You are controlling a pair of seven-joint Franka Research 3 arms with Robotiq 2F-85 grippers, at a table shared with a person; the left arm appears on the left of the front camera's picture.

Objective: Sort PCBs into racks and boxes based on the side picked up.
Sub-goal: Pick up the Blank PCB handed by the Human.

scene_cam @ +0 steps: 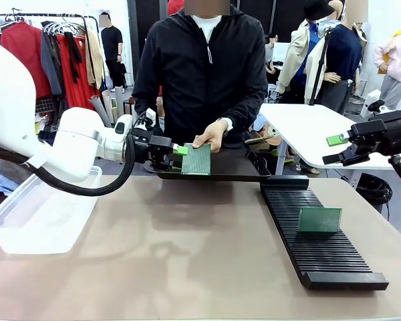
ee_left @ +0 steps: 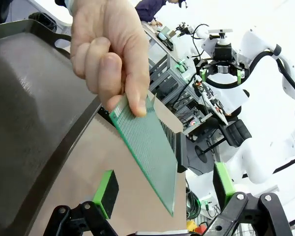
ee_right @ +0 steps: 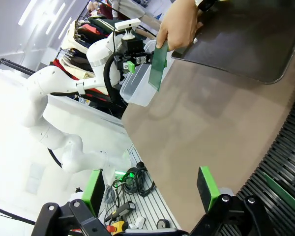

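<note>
The tan surface (scene_cam: 187,261) carries a clear plastic tub (scene_cam: 27,224) at left and a long black slotted rack (scene_cam: 321,251) at right, with one thin green board (scene_cam: 319,219) upright in it. A person's hand (scene_cam: 210,136) holds another green board (scene_cam: 196,159) between the left gripper's (scene_cam: 179,152) open jaws. The right gripper's (scene_cam: 334,150) jaws gape too. A clothes rail (scene_cam: 53,16) stands behind.

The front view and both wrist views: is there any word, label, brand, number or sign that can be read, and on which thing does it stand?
No text can be read in any view.
held PCB: only fine rows of dots, no legible print.
standing PCB: plain green face, too small to show any print.
rack, tub, tray: no label visible.
</note>
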